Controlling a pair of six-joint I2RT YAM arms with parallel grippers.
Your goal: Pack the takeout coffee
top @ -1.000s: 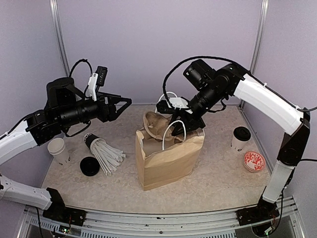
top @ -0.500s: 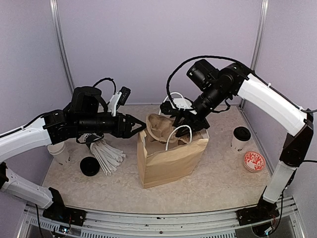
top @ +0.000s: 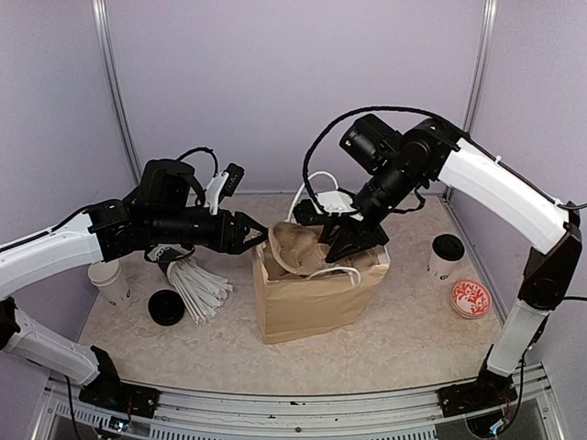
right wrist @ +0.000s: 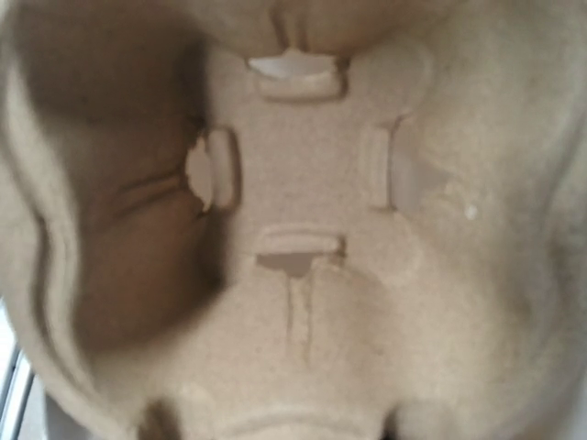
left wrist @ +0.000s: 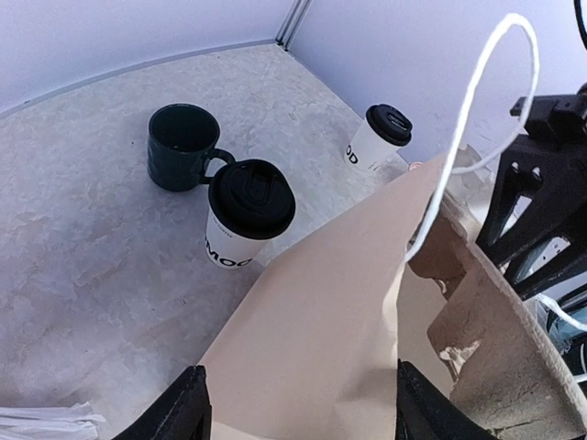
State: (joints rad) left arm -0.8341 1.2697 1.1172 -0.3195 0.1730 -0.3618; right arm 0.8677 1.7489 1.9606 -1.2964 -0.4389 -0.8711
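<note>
Holding L jaws wide astride paper bag point(top: 307, 307) rim to steady it; R jaws narrow, prob. pinching pulp carrier point(top: 293, 243) for lowering inside.

- Pale speckled tabletop point(top: 413, 344) bearing a brown paper bag point(top: 307, 307).
- Right of bag: lidded white paper cup point(top: 447, 254), red round disc point(top: 470, 298).
- Left: lidless white cup point(top: 108, 278), black lid point(top: 166, 307), tipped black cup of straws point(top: 188, 280).

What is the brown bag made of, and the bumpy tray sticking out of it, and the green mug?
The bag looks like matte brown paper; it creases and folds. The tray is probably moulded paper pulp: rough, fibrous, with pressed dents. The mug is likely glazed ceramic, smooth and dark; maybe plastic.
</note>
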